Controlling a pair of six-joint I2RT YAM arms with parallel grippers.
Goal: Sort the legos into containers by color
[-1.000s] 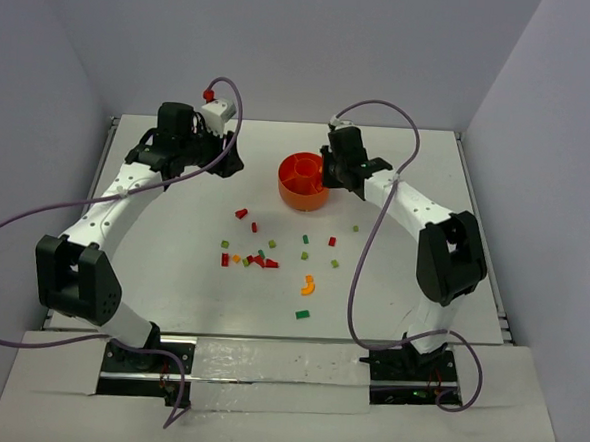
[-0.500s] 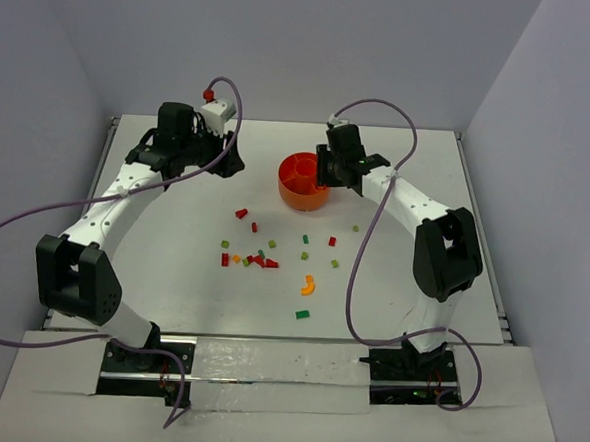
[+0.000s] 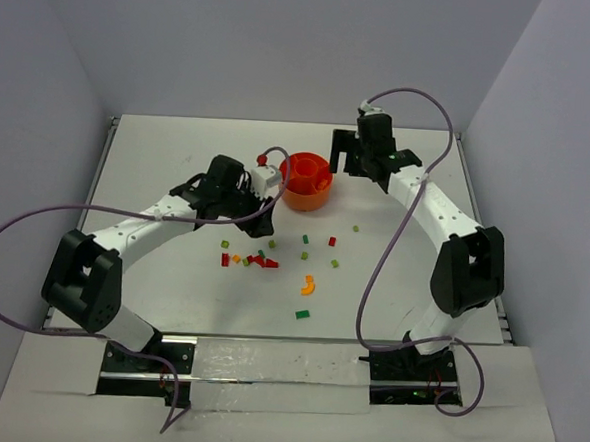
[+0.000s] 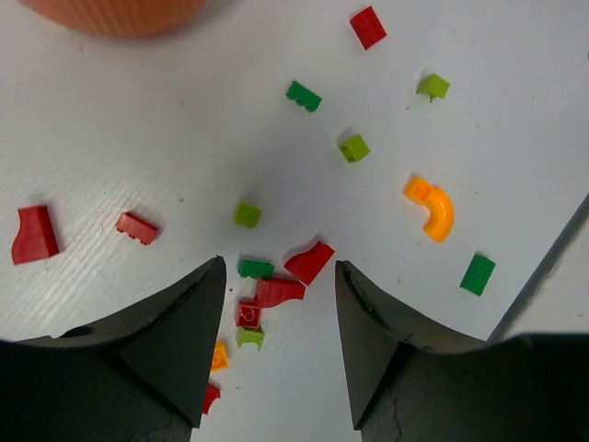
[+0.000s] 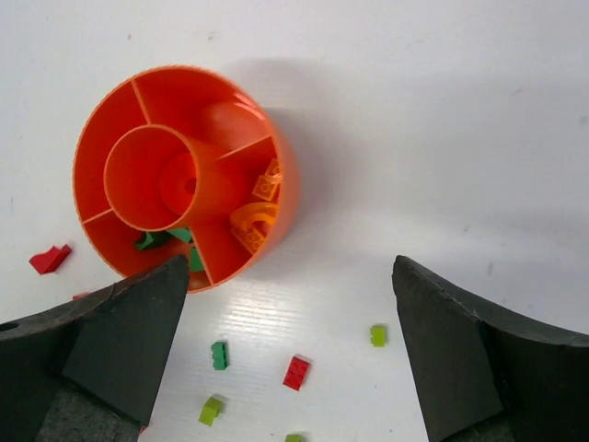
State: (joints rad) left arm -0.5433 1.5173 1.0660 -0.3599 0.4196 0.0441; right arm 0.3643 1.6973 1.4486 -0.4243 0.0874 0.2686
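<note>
On the white table (image 3: 170, 304) the left arm (image 3: 139, 227) lies low, bent in toward the middle. The right arm (image 3: 436, 205) stretches to the far side. The left gripper (image 4: 278, 267) points down, jaws spread and empty, over a cluster of red legos (image 4: 281, 291). The right gripper (image 5: 290, 267) hangs wide open, holding nothing, just to the right of the orange bowl (image 5: 287, 189) at the table's far middle. One compartment holds orange pieces (image 5: 253, 221), its neighbour green pieces (image 5: 147, 241).
</note>
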